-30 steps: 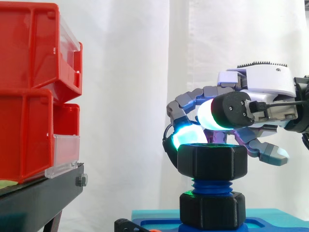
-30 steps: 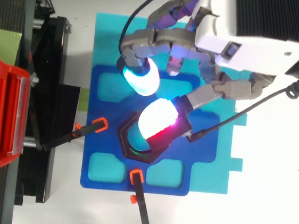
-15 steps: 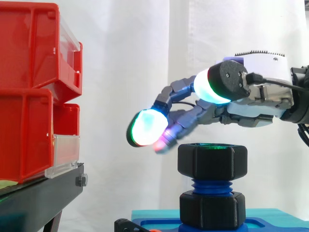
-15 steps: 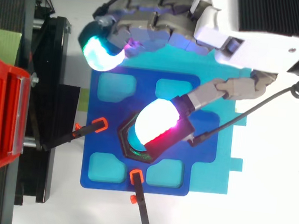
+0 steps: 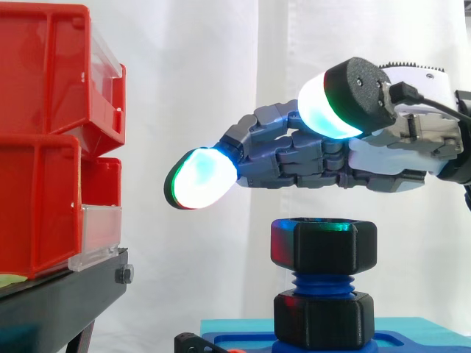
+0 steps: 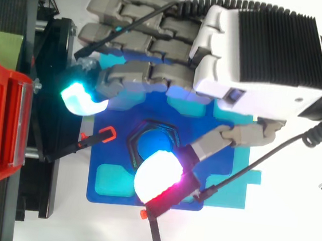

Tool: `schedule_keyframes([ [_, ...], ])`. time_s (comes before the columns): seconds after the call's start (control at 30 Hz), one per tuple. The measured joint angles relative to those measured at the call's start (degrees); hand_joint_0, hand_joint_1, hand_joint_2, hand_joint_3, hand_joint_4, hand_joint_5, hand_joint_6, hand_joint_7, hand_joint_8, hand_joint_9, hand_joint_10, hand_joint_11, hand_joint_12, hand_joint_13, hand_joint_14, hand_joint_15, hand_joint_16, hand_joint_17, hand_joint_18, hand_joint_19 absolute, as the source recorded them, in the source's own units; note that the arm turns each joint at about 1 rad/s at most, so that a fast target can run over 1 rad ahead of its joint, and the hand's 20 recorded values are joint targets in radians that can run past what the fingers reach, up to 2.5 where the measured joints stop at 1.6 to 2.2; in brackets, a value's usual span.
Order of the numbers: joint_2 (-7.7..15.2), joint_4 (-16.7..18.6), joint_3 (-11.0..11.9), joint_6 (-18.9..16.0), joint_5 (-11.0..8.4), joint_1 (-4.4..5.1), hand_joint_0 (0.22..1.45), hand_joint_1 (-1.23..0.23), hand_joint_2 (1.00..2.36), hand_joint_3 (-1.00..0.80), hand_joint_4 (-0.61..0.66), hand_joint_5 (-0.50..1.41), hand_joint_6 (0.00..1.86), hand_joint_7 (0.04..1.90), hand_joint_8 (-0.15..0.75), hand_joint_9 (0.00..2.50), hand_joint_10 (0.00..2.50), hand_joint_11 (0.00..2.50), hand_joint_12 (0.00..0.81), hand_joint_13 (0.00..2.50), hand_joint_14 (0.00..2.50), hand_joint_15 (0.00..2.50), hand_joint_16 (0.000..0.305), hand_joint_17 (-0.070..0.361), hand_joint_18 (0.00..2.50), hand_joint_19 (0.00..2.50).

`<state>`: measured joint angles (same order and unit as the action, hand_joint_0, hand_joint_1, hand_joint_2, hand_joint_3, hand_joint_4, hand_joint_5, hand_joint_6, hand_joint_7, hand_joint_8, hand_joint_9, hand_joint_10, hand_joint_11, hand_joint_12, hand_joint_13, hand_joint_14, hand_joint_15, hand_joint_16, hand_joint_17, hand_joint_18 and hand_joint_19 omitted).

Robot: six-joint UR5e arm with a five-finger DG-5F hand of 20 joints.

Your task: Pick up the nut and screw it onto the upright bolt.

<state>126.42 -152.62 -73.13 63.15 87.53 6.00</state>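
**Nut on the bolt, hand spread flat above it**

The black hexagonal plastic nut (image 5: 324, 246) sits at the top of the upright blue threaded bolt (image 5: 322, 283). A second black hexagonal piece (image 5: 322, 320) sits at the bolt's foot. The bolt rises from a dark blue plate with cut-outs (image 6: 113, 195), which lies on a teal base (image 6: 234, 191). Two orange-tipped black clamps (image 6: 98, 138) hold the plate's edges.

The robot hand (image 5: 316, 158) hovers just above the nut, not touching it. Its fingers are stretched out straight and hold nothing. A cyan-glowing fingertip (image 5: 197, 179) points toward the stacked red plastic bins (image 5: 44, 140) on the black stand (image 5: 59, 301).
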Motion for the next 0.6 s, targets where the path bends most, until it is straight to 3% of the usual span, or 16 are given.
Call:
schedule_keyframes([
  [0.3,0.02,-0.50,-0.01,-0.30,-1.78,1.71,0.42,-0.23,1.00,-0.50,0.10,-0.14,0.50,0.58,0.158,0.22,0.00,0.00,0.342,0.00,0.00,0.00,0.050,0.113,0.00,0.00],
  [0.6,0.00,-1.99,-0.05,-0.54,-2.56,2.81,0.43,-0.26,1.00,-0.50,0.16,-0.08,0.50,0.80,0.194,0.44,0.00,0.00,0.336,0.05,0.00,0.00,0.046,0.104,0.00,0.00],
])
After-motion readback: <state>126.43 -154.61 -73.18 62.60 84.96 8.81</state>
